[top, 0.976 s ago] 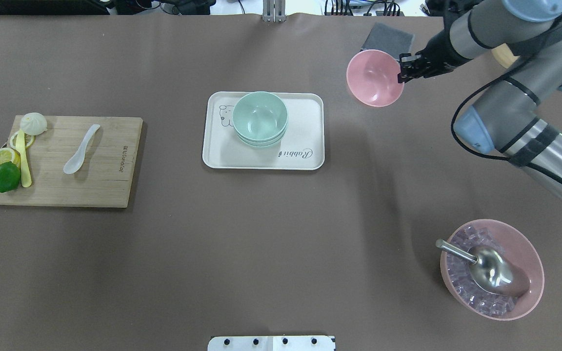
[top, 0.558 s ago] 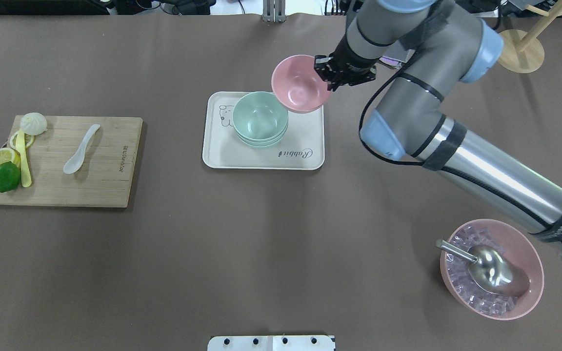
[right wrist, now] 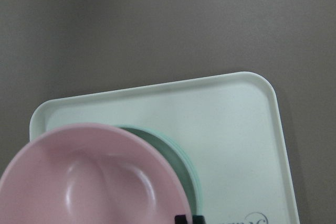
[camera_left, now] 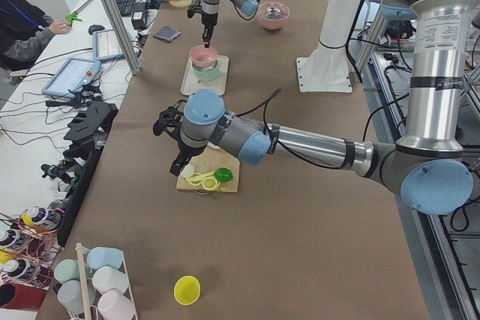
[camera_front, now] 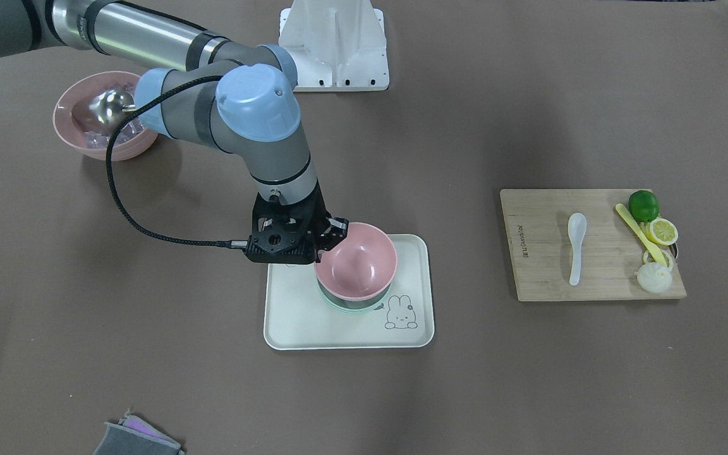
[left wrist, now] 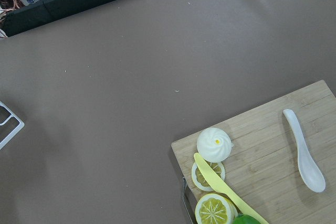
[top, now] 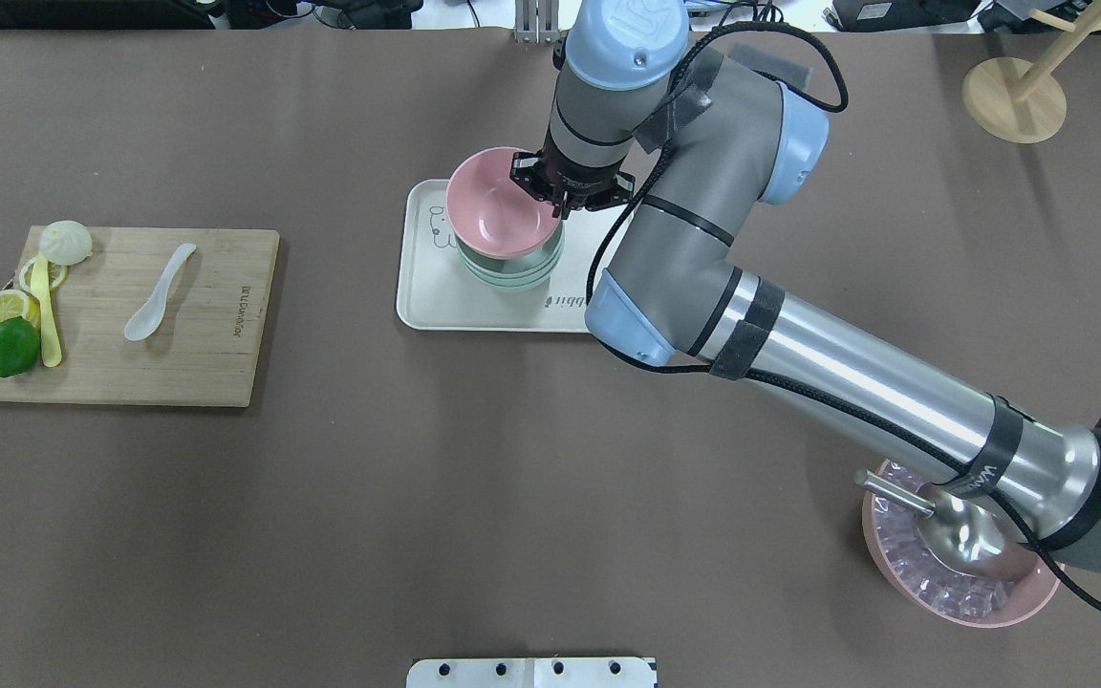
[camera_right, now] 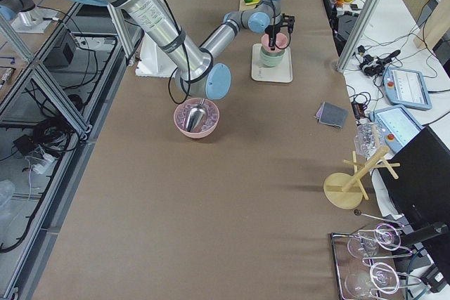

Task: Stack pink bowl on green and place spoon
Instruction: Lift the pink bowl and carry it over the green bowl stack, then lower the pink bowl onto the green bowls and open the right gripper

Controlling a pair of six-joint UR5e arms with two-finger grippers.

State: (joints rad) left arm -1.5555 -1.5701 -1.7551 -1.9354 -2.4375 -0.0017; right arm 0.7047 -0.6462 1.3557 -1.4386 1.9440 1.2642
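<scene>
My right gripper (top: 558,199) is shut on the rim of the pink bowl (top: 498,215) and holds it upright over the stacked green bowls (top: 522,272) on the white tray (top: 426,296). The pink bowl sits slightly off-centre on or just above the green stack (camera_front: 345,308); I cannot tell whether they touch. The white spoon (top: 157,296) lies on the wooden cutting board (top: 206,354) at the left. My left gripper (camera_left: 178,164) hovers over that board's end and shows only in the exterior left view, so I cannot tell its state.
A lime (top: 12,347), lemon slices, a bun (top: 66,242) and a yellow knife lie on the board's left end. A large pink bowl of ice cubes with a metal scoop (top: 961,535) stands front right. A wooden stand (top: 1009,96) is at the back right.
My right arm has carried the pink bowl from the back right leftward to over the green bowls on the tray. The spoon has not moved.
</scene>
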